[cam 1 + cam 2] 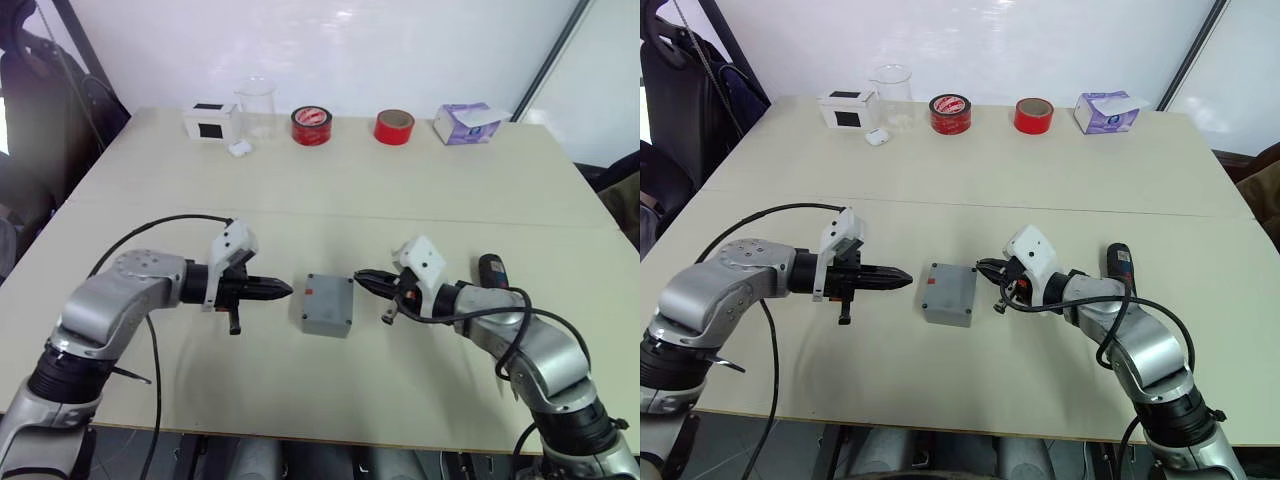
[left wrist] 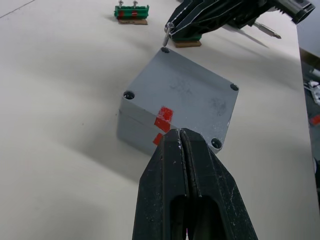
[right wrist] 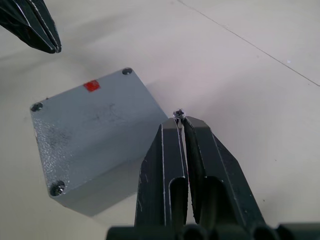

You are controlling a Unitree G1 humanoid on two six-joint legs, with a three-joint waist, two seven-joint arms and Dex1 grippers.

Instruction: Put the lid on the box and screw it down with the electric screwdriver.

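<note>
Two hands flank the box (image 1: 328, 304) mid-table (image 1: 330, 190), left hand (image 1: 283, 290) just beside its left edge, right hand (image 1: 362, 277) just beside its far-right corner. The lid (image 2: 185, 97) is already seated on the box, red marks on lid and body lined up at the left side, so placement looks done and fastening is the open step. The right hand is clamped on a small screw (image 3: 178, 114), held near its head with the shank pointing down past the fingertips; in the left wrist view the screw hangs right over the corner hole, so I'd judge it's being dropped into that corner. Screws seem to sit in at least two other corners, can't tell if they're tightened. The left hand is closed on nothing, tips pointed at the marked side; probably parked there to brace the box if it slides, though I can't tell whether it's touching. The electric screwdriver (image 1: 492, 272) lies on the table to the right, beside the right forearm, untouched, handy for pickup once the screw is in. Green-brown screw holders (image 2: 132, 12) sit on the table past the box. Far edge holds a white box (image 1: 211, 121), beaker (image 1: 257, 107), two red tape rolls (image 1: 312, 126) and a purple tissue box (image 1: 466, 123), all well apart from the work. Risk: the screw tipping as it's released.
</note>
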